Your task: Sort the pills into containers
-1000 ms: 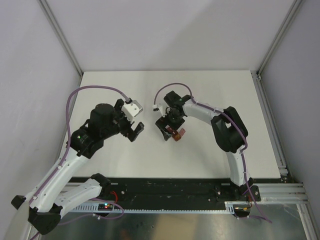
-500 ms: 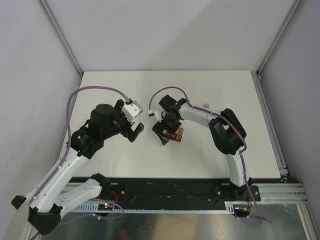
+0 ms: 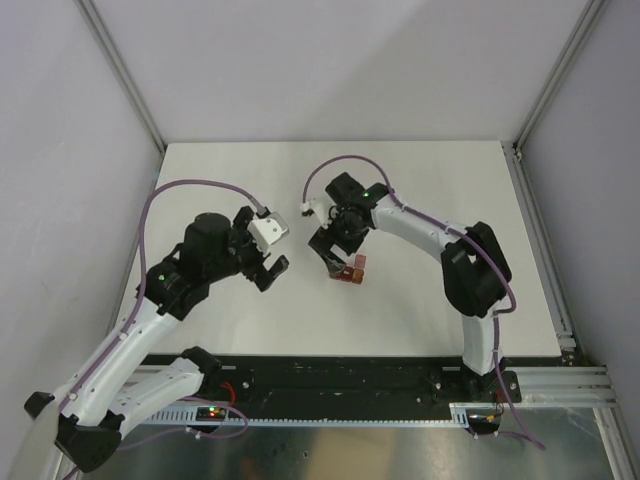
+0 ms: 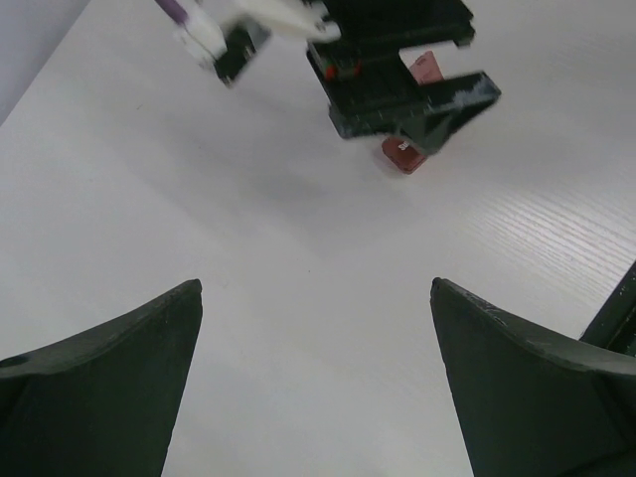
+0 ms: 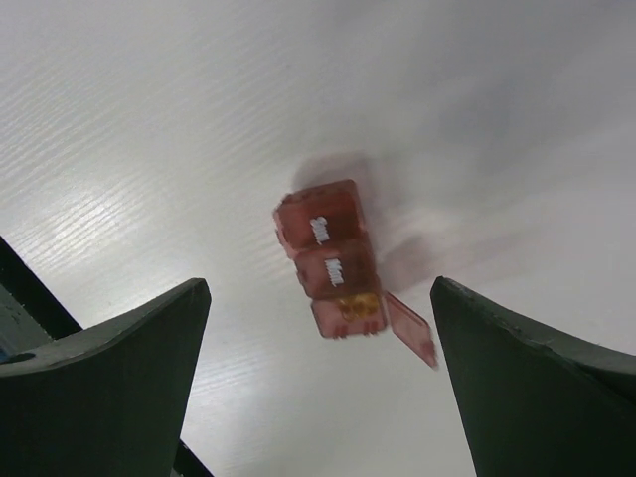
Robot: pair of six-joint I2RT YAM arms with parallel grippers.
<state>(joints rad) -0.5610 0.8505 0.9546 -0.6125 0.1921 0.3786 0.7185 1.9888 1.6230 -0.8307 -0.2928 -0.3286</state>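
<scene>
The containers are a dark red strip (image 5: 328, 260) of three square compartments lying on the white table. Two compartments are closed, with white lettering on their lids. The end one is open, its lid (image 5: 409, 328) flapped out, and holds the pills (image 5: 356, 304), a small yellowish-orange mass. My right gripper (image 5: 320, 288) is open and empty, hovering just above the strip. In the top view the strip (image 3: 353, 271) lies just right of the right gripper (image 3: 335, 258). My left gripper (image 3: 272, 268) is open and empty, to the left, facing the strip (image 4: 407, 157).
The right gripper (image 4: 397, 89) fills the top of the left wrist view, straight ahead of my open left gripper (image 4: 316, 288). The white table (image 3: 420, 300) is bounded by frame rails at the front and sides.
The right wrist has shifted back and up from the strip, which stays on the table, and its elbow has swung right. The left gripper has moved slightly nearer the front edge.
</scene>
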